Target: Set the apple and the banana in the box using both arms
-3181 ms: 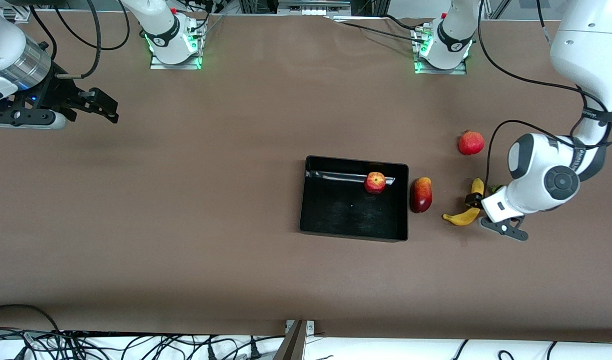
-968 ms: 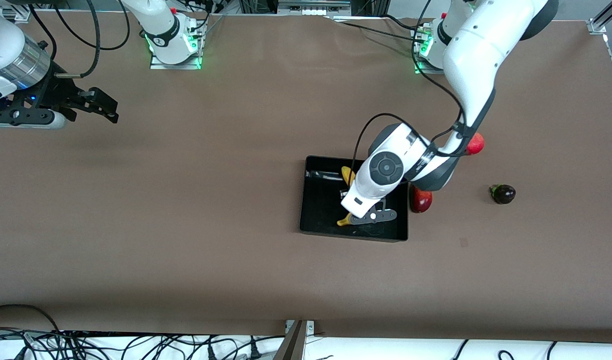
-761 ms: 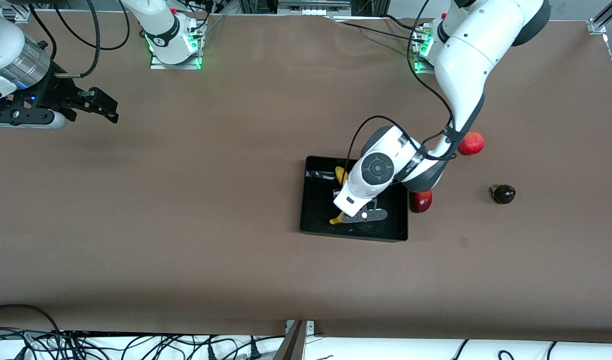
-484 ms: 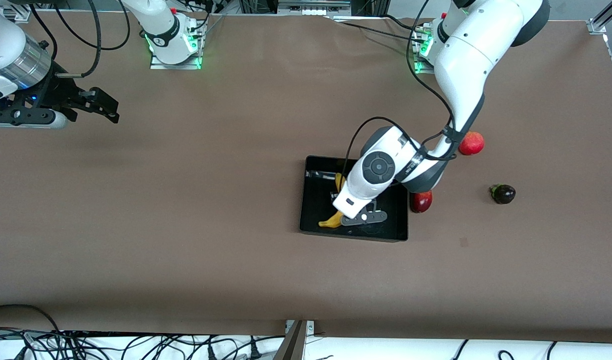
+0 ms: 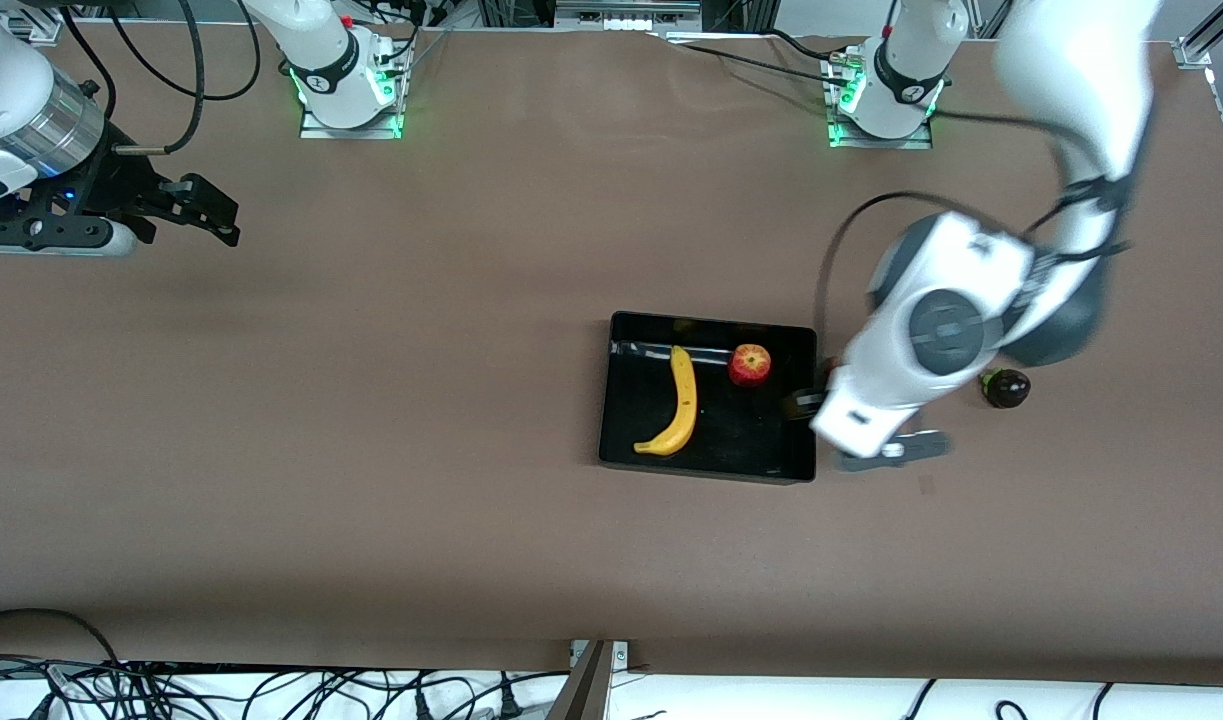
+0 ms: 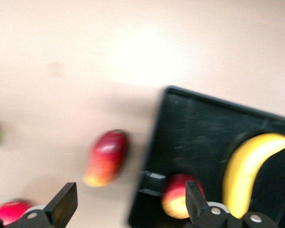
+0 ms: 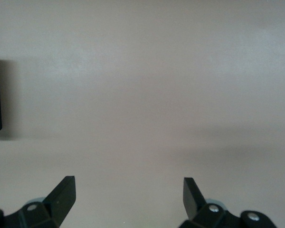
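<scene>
The black box (image 5: 712, 321) holds both fruits. The yellow banana (image 5: 677, 405) lies flat in it, toward the right arm's end. The apple (image 5: 749, 364) sits by the wall farther from the front camera. My left gripper (image 5: 806, 403) hangs open and empty over the box's edge at the left arm's end. In the left wrist view the gripper (image 6: 128, 209) spans that edge of the box (image 6: 194, 128), with the apple (image 6: 179, 195) and banana (image 6: 249, 171) below. My right gripper (image 5: 216, 212) waits open at the right arm's end, over bare table (image 7: 128, 197).
A red-and-yellow mango (image 6: 107, 157) lies just outside the box, at the left arm's end; the left arm hides it in the front view. A plain red round fruit (image 6: 9, 211) and a small dark fruit (image 5: 1004, 387) lie farther toward that end.
My left gripper opened and let go of the banana, which now lies in the box. The left arm then lifted and swung toward its own end. The right arm stayed still.
</scene>
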You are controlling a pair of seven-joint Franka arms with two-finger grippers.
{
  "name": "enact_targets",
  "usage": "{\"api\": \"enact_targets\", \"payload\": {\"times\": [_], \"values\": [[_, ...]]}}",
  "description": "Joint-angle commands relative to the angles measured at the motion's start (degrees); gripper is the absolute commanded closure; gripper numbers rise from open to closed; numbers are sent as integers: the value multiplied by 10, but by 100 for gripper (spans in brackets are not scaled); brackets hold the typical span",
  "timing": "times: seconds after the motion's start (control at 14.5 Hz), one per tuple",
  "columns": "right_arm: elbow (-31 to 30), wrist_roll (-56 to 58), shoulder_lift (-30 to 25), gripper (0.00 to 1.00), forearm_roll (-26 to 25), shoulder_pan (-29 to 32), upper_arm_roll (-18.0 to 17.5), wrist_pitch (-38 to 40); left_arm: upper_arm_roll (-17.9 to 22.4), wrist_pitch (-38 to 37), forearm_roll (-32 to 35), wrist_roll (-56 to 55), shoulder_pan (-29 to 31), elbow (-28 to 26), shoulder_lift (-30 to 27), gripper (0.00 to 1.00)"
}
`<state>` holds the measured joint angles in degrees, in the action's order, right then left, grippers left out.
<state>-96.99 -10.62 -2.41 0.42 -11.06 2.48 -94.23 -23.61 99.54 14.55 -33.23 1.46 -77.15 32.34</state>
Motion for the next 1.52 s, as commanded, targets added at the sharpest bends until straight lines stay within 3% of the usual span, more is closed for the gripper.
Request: {"api": "enact_targets", "payload": {"times": [0.0,0.35,0.41,0.62,0.69,0.9,0.97,1.45], "values": [[6,-5,-1,0,10,5,-5,0,-5,-60,4,133,76,-18,-55,0],[7,-5,-1,0,10,5,-5,0,-1,-107,-26,286,169,-19,-124,0],[7,-5,-1,0,10,5,-5,0,21,-105,-48,307,160,-32,-160,0],[7,-5,-1,0,10,5,-5,-2,185,-102,-136,323,35,-94,-245,0],[7,-5,-1,0,10,5,-5,-2,216,-97,-135,331,-4,-117,-269,0],[7,-5,-1,0,10,5,-5,-2,226,3,-129,322,-27,-242,-353,0],[7,-5,-1,0,10,5,-5,-2,226,6,-129,317,-26,-252,-358,0],[6,-5,-1,0,10,4,-5,-2,233,-57,-134,312,-22,-201,-352,0]]}}
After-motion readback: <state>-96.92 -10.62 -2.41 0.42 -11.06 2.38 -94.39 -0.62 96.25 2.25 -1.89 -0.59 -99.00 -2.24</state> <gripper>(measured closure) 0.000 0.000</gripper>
